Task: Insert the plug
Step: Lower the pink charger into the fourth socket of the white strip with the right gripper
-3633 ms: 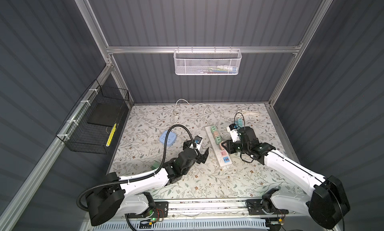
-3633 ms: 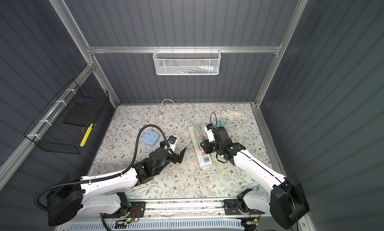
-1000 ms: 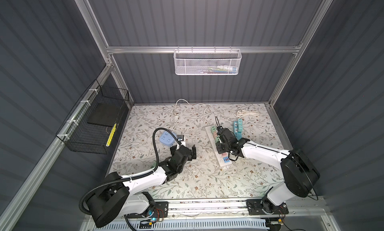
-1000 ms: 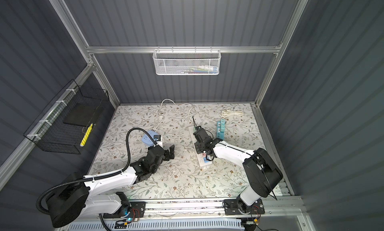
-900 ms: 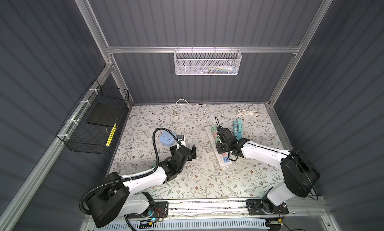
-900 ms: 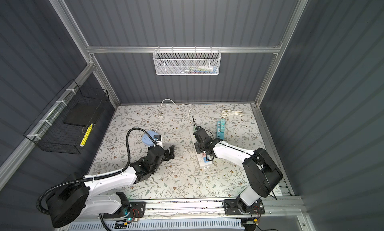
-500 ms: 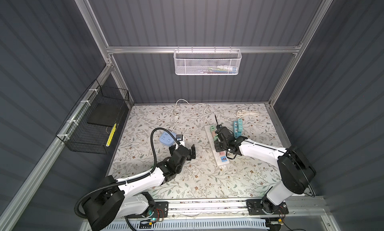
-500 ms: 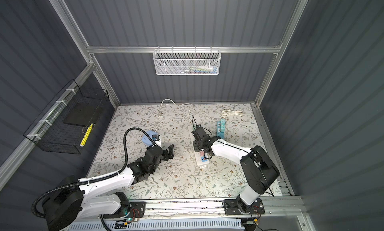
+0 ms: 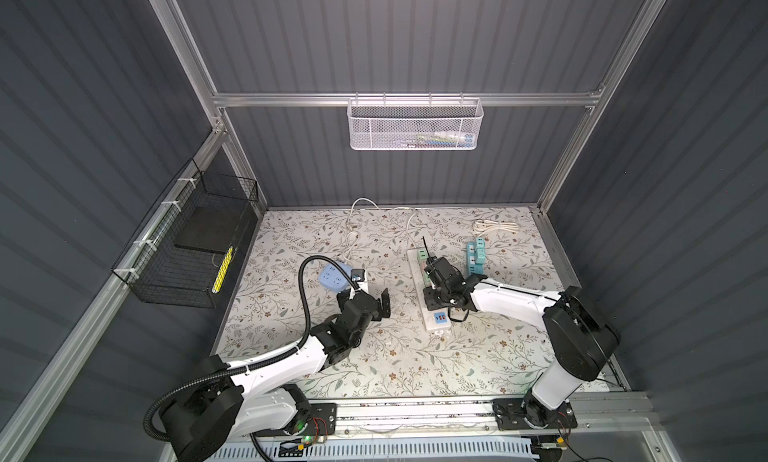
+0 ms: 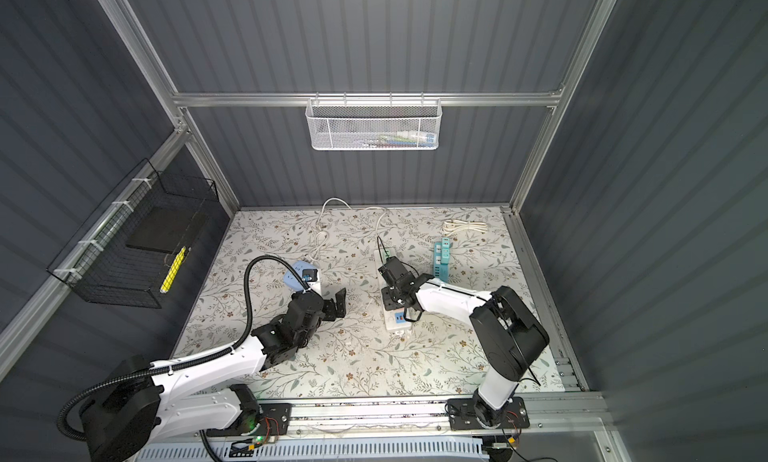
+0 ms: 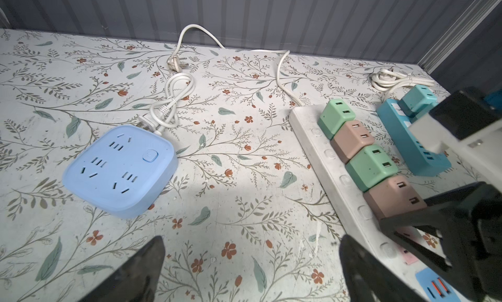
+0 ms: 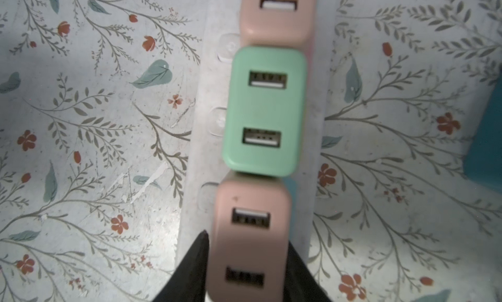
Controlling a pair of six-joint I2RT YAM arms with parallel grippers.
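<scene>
A pink plug (image 12: 250, 232) with two USB ports stands on the white power strip (image 12: 195, 151), last in a row of green and pink plugs. My right gripper (image 12: 247, 238) straddles it, one black finger against each side. How tight the hold is cannot be made out. In both top views the right gripper (image 9: 434, 293) (image 10: 392, 295) hovers over the near half of the strip (image 9: 430, 320). Left of the strip, my left gripper (image 9: 365, 306) (image 11: 251, 249) stands open and empty above the floral mat.
A blue square socket block (image 9: 332, 277) (image 11: 119, 170) with a white cord lies behind the left gripper. A teal strip (image 9: 476, 256) and a coiled white cable (image 9: 494, 227) lie at the back right. A black wire basket (image 9: 187, 252) hangs on the left wall.
The right gripper came from the strip's right side to above it with the pink plug. The left gripper drew back to the left. The strip's near end swung slightly left.
</scene>
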